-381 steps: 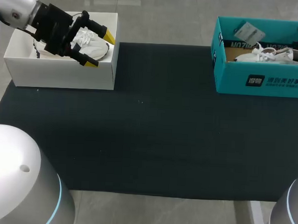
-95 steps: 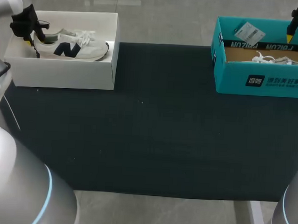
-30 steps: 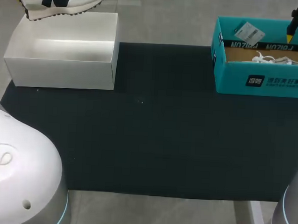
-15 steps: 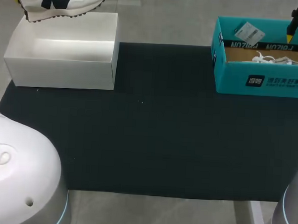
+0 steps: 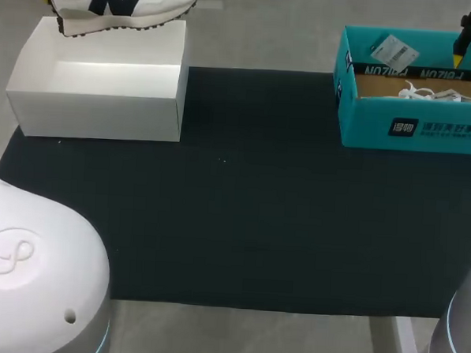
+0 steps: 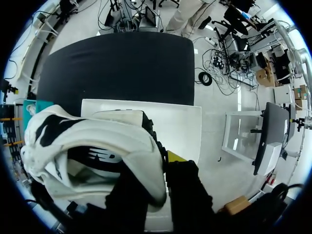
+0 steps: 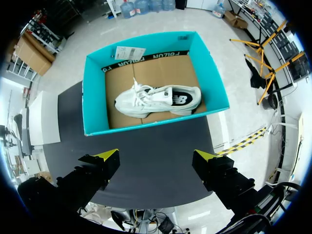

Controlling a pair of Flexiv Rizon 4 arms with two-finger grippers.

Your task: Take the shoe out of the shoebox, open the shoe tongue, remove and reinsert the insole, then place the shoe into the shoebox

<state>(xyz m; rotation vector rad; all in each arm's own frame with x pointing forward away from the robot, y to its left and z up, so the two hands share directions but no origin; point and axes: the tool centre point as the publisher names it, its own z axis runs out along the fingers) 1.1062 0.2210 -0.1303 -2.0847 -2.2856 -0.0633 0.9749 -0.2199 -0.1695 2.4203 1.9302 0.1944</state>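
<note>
Upper left, head view: cream mesh shoe (image 5: 122, 4) with dark logo, hanging above the matte white rectangular shoebox (image 5: 97, 110), heel end clamped in the left gripper (image 6: 157, 165). Fingers of the right gripper (image 7: 155, 157) spread wide over the teal cardboard box (image 7: 92, 97).

Robotics lab: black-matted test table (image 5: 241, 224) between white left arm (image 5: 24, 284) and right arm (image 5: 460, 338)

RIGHT WRIST | right gripper (image 7: 155, 157): fingers spread wide, nothing between them | beneath jaws: black mat (image 7: 146, 168) | ahead of jaws: teal shoebox (image 7: 95, 97), uncovered | inside: white shoe (image 7: 161, 100) upright | far wall: paper tag (image 7: 129, 52)
</note>
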